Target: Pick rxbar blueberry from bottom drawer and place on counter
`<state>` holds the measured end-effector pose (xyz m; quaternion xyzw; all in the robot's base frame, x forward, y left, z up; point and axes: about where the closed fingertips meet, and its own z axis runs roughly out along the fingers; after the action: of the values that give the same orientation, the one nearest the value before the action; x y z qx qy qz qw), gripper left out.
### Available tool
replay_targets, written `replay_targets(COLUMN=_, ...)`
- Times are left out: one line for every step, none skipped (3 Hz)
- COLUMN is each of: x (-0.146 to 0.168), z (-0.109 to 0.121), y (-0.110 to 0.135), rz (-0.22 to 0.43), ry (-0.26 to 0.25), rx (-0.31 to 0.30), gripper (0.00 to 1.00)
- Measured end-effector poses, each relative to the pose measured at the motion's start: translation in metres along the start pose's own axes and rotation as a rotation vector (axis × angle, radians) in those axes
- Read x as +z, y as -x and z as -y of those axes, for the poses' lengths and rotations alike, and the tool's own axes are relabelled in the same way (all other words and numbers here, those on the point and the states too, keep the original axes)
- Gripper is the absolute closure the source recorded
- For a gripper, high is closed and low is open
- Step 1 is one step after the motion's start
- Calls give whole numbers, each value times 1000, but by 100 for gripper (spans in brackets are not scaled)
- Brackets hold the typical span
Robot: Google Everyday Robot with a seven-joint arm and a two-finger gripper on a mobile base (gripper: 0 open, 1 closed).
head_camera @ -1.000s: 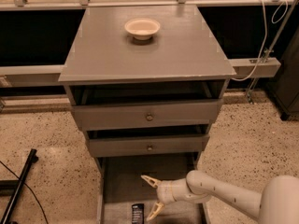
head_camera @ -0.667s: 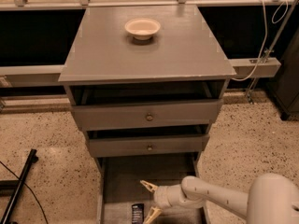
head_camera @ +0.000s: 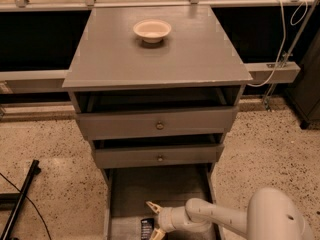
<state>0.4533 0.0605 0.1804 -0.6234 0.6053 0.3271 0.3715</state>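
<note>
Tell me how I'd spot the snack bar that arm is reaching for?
Start at the grey cabinet with a cream bowl on top, then drop to its bottom drawer, pulled out at floor level. The bar lies near the drawer's front, right beside the gripper, whose jaws are spread. It is small, flat and dark with white print, unlike the round pale bowl.

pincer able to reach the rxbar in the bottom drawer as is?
Probably yes. The pincer is down inside the pulled-out bottom drawer, jaws spread, right beside the rxbar blueberry. The bar lies flat on the drawer floor with nothing over it or between them.
</note>
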Motion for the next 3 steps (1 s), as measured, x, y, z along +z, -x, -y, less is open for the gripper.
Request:
replay_targets(x=10, z=-3, y=-5, rz=-1, ry=12, rx=27, gripper=10)
replay_targets(x=8, z=-2, y=-2, rz=-1, ry=12, rx=29, gripper=13)
replay_targets(x=5, z=-2, y=-1, rz=-1, ry=12, rx=29, gripper=6)
